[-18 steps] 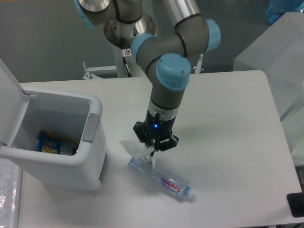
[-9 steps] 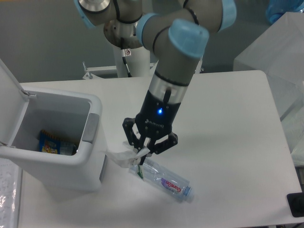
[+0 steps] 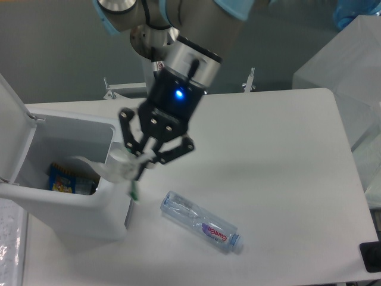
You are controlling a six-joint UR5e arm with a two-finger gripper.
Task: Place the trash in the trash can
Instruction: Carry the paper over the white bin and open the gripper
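Note:
My gripper (image 3: 141,162) is shut on the crumpled translucent wrapper (image 3: 112,170) and holds it in the air over the right rim of the white trash can (image 3: 65,211). A small green bit (image 3: 134,192) dangles below the wrapper. The can's lid (image 3: 11,128) stands open at the left. A blue and yellow packet (image 3: 64,180) lies inside the can. The clear plastic bottle (image 3: 201,221) with a purple-white label and blue cap lies on its side on the table, to the lower right of the gripper and apart from it.
A translucent plastic box (image 3: 348,77) stands at the table's right rear edge. A black object (image 3: 371,256) sits at the lower right corner. The arm's base (image 3: 156,36) rises behind the table.
My gripper has risen and moved left with the wrapper, from just above the bottle to over the trash can's right rim. The bottle has stayed in place.

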